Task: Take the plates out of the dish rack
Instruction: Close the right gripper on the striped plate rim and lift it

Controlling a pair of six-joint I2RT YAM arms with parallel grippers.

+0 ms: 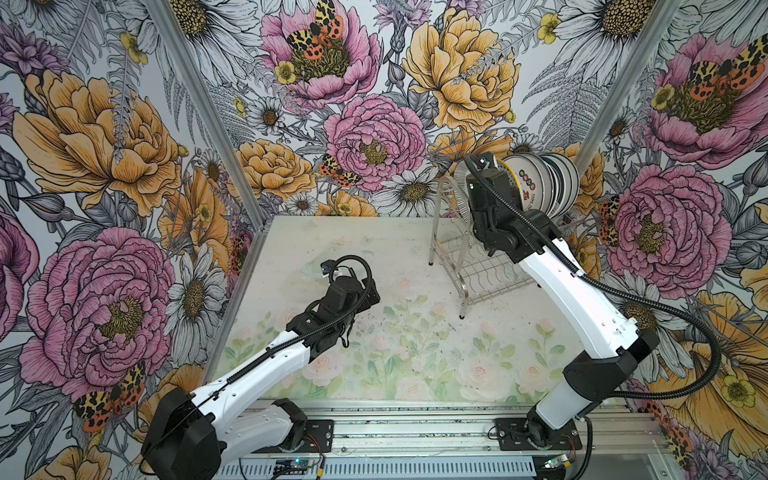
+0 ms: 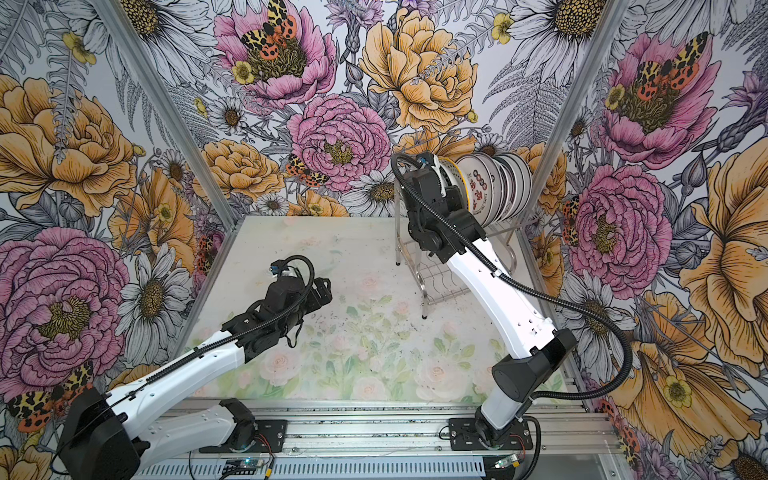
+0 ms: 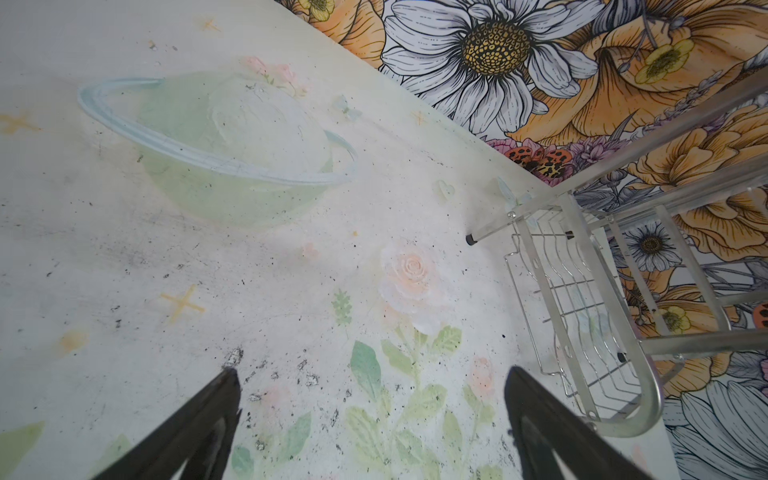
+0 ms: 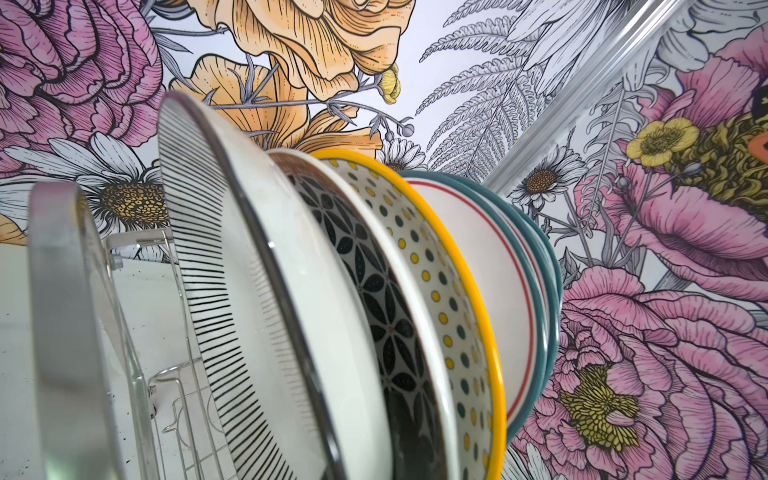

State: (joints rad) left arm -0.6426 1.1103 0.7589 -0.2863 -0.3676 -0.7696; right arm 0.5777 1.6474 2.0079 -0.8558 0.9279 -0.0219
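— What lies under the tools?
— The table (image 1: 374, 357), pale with printed roses. The left gripper (image 3: 372, 374) hangs over it, its fingers (image 3: 208, 415) spread wide with nothing between them. A printed ringed planet (image 3: 216, 145) lies on the surface ahead of the tips.

— And the dish rack?
— The dish rack (image 1: 473, 270) stands on the table, well apart from the left gripper and off toward the right arm's side. The right gripper (image 1: 500, 180) is raised to the rack's upper tier, near the arched end loop (image 4: 62, 311).

— Where are the plates?
— The plates (image 2: 482, 183) stand on edge in that upper tier, packed close and leaning, right at the right gripper. Counting from the loop there is the striped plate (image 4: 208, 282), the lattice plate (image 4: 374, 316), the yellow-rimmed plate (image 4: 453, 299) and then the teal-edged plates (image 4: 540, 266). In both top views the gripper covers the loop end of the row. The red-character plate (image 1: 534, 183) shows just past it, on the side away from the loop.

— Is it holding one?
— Its jaws are drawn together, narrow. The wrist hides the fingertips from above and the wrist camera does not show them. I cannot tell whether a rim is pinched.
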